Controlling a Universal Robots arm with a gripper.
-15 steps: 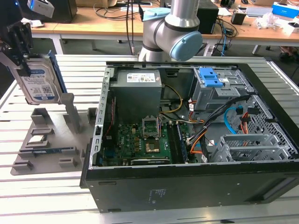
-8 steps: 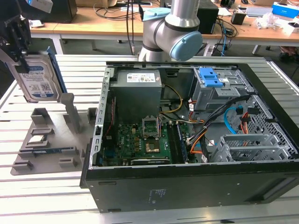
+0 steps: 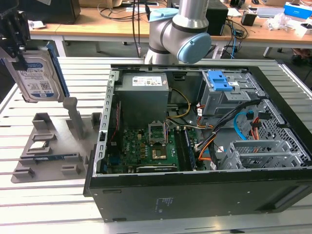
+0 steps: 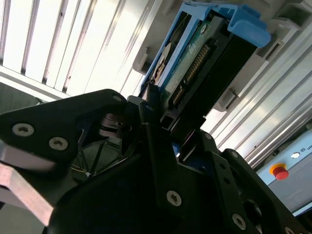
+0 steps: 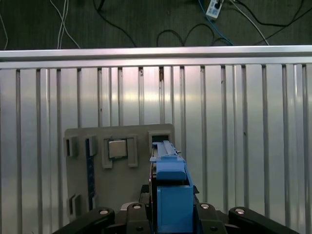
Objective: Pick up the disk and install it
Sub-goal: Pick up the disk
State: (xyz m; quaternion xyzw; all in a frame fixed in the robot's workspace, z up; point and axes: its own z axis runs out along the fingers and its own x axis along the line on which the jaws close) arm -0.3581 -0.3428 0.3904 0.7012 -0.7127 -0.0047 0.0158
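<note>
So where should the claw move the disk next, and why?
Probably sideways toward the open computer case, keeping high. The claw is shut on the disk, which hangs upright above the grey holder at the exterior view's left. So it looks lifted out, but it is not over the case yet.

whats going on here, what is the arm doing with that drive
The robot arm's black gripper is shut on the flat silver-grey disk, which sits in a blue plastic frame. It holds the disk upright in the air above the grey plastic parts tray, at the exterior view's left. A small square silver chip lies on that tray. The open black computer case lies beside the tray on the slatted metal table. The disk is not yet in the case.
</note>
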